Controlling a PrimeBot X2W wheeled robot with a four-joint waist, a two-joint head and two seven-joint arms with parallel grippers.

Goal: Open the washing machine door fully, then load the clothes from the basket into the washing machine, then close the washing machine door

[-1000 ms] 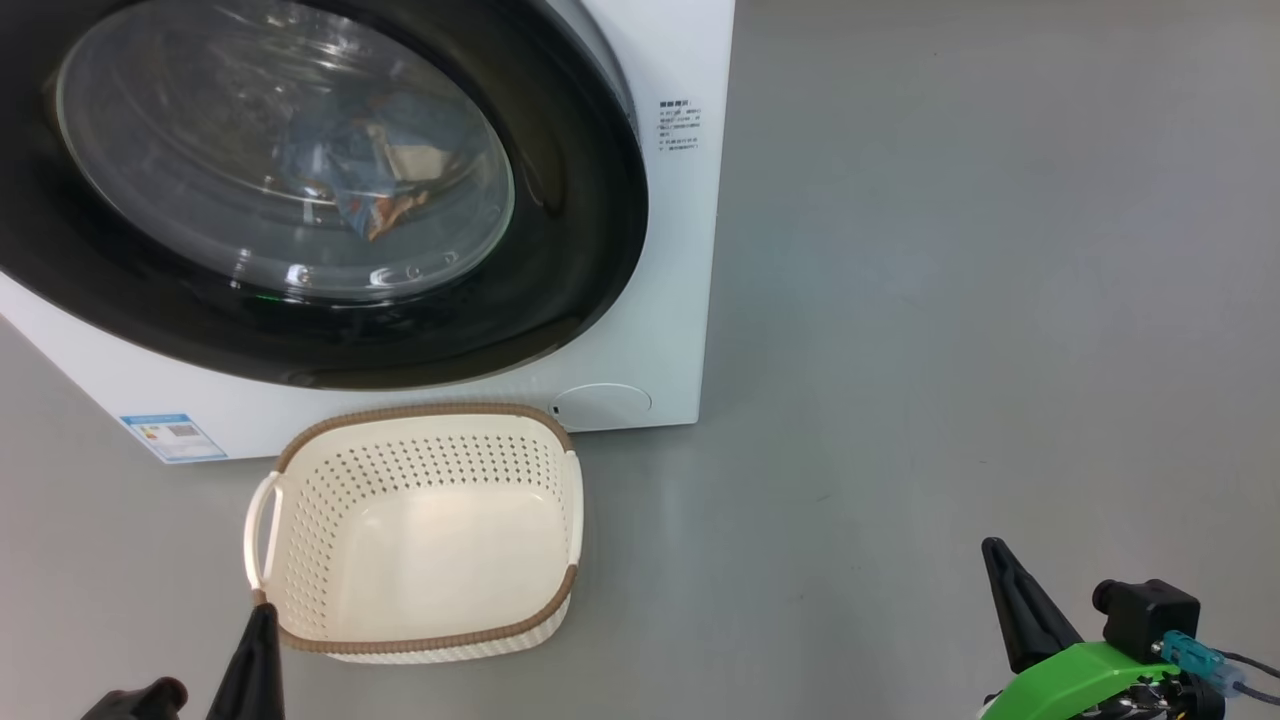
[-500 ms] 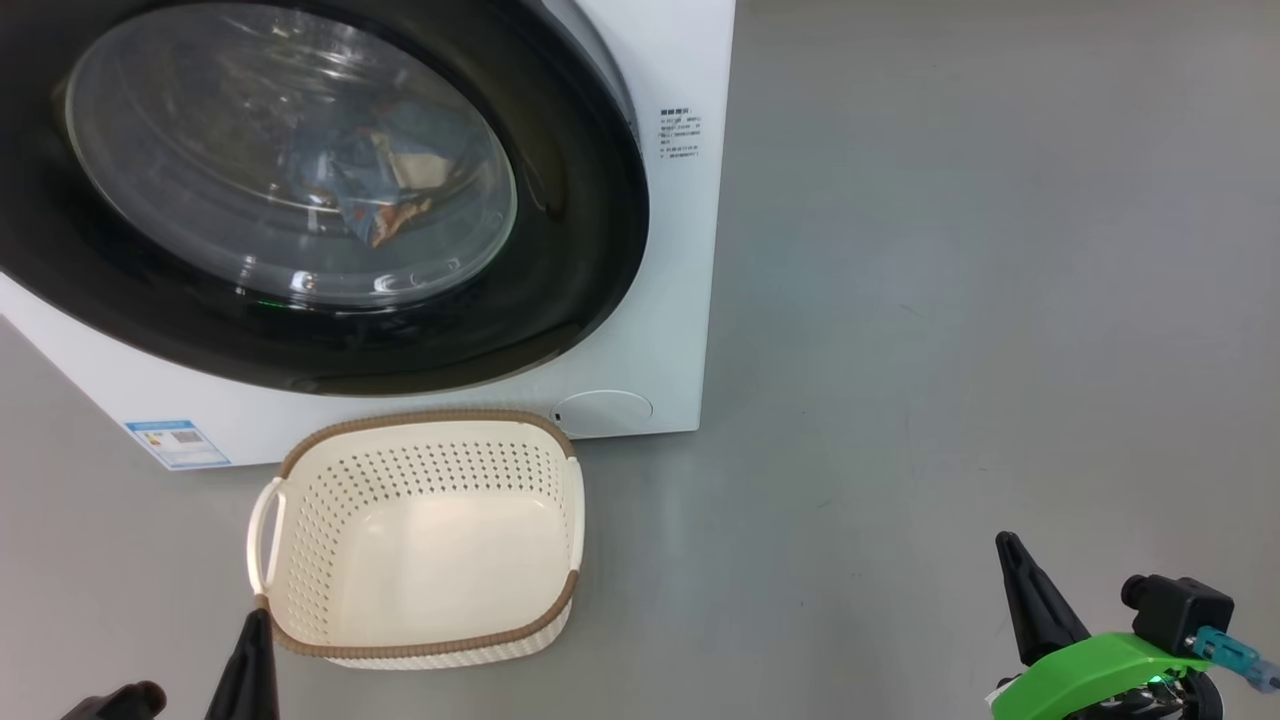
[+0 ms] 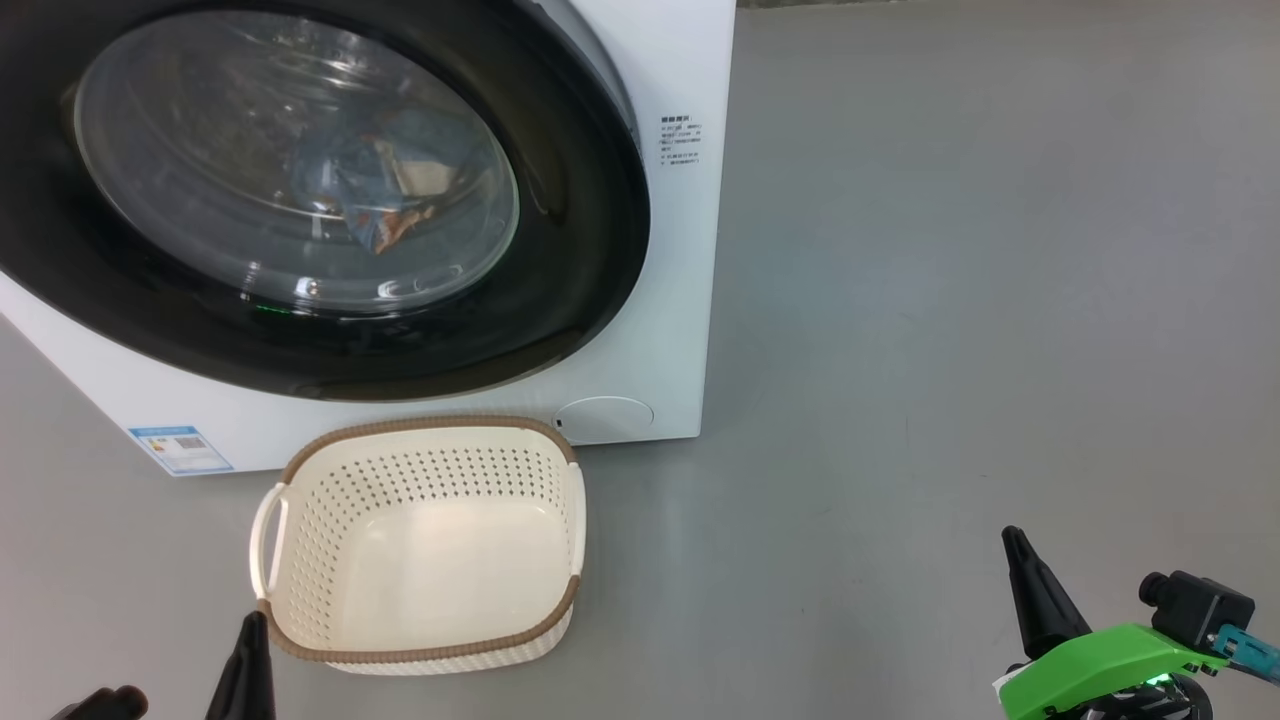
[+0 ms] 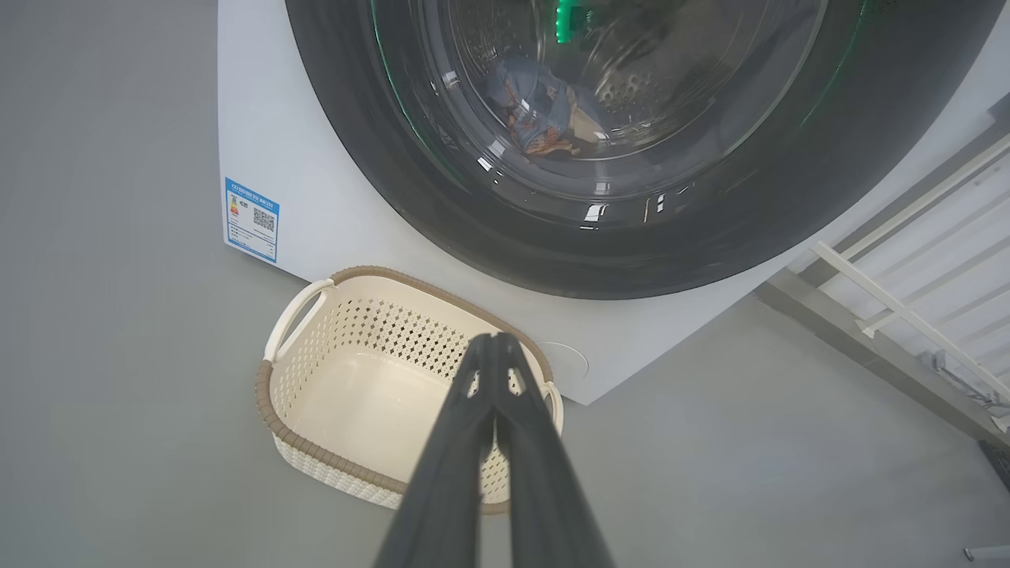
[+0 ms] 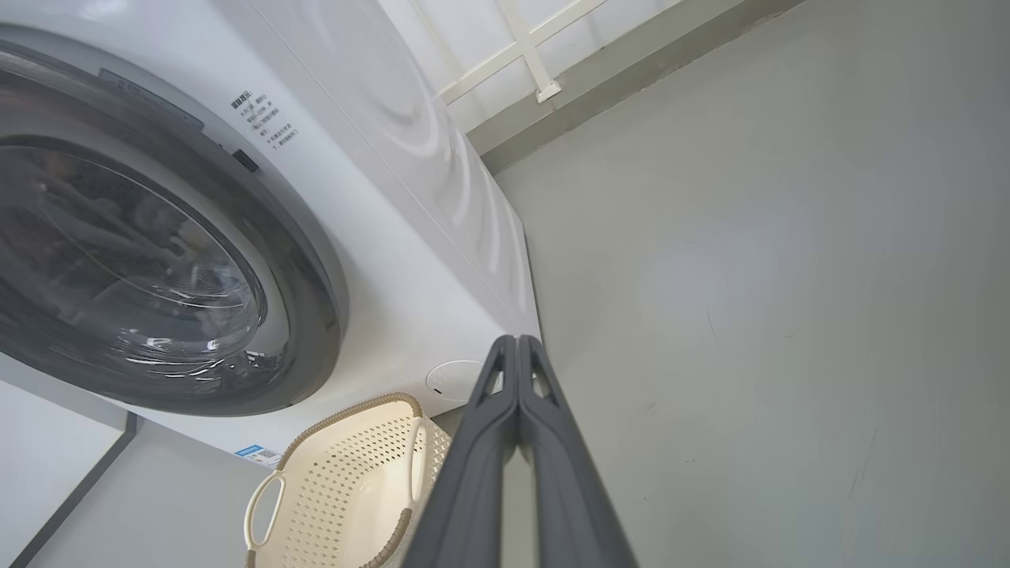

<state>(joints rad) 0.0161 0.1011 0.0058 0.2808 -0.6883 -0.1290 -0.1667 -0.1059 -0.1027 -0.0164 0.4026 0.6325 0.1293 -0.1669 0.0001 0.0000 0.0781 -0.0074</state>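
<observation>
Washing machine door (image 3: 590, 230), clothes (image 3: 385, 195) visible through it, basket (image 3: 430, 475) below; left tool (image 3: 253, 625), right tool (image 3: 1014, 540) clenched.

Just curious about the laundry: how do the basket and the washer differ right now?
The basket is empty; the washer holds the clothes behind its door. The basket is open-topped; the washer's door looks shut. The basket is small and cream, the washer big and white. Both stand on the floor.
</observation>
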